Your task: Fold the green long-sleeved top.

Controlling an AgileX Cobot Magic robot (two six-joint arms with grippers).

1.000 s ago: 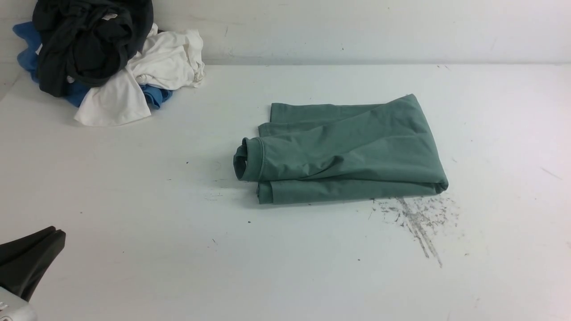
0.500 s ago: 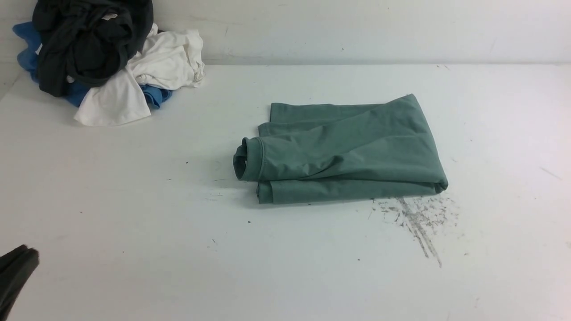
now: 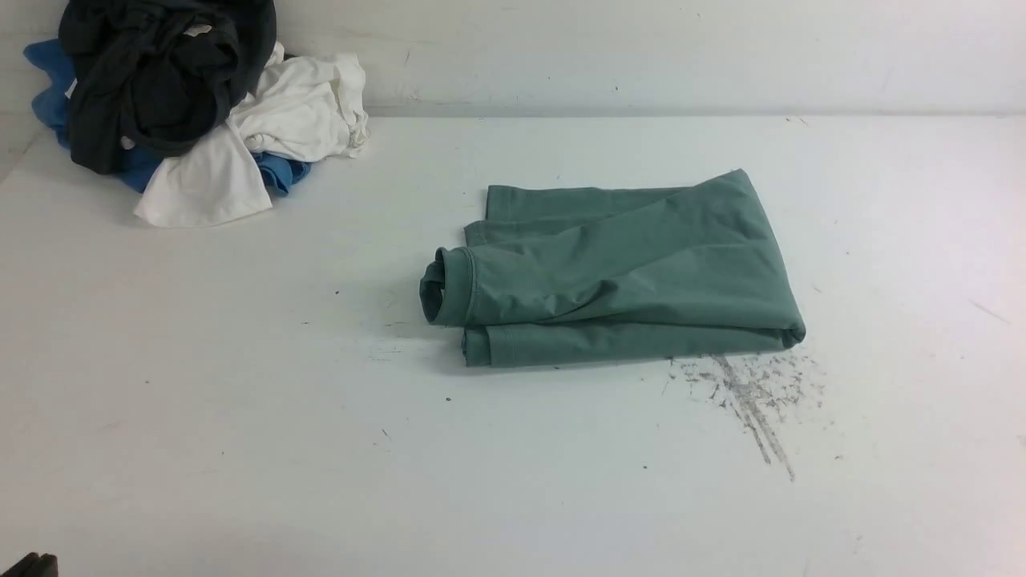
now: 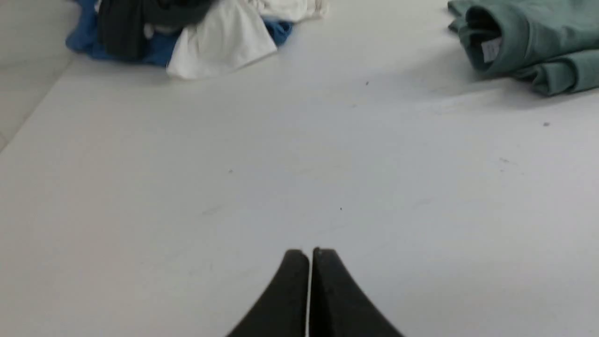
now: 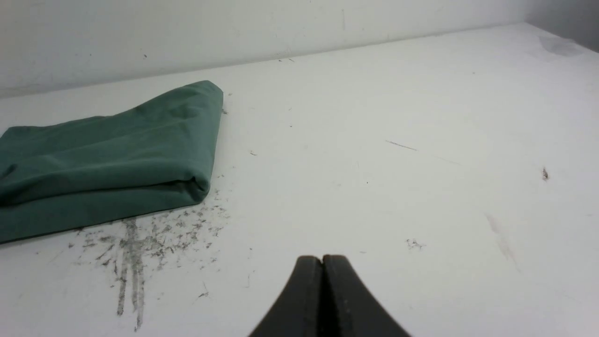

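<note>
With the muted sage-green knit long-sleeved top (image 3: 617, 272) already lying as a compact folded bundle near the middle of the white tabletop (image 3: 240, 417), both black grippers, left (image 4: 310, 252) and right (image 5: 322, 260), sit clenched and empty, best kept well clear.

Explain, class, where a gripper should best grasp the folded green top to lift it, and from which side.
Probably the thick rolled fold on the green top at its right end, approached from the robot's right along the table. That rounded edge stacks all layers together; the left end shows loose separate edges and collar.
</note>
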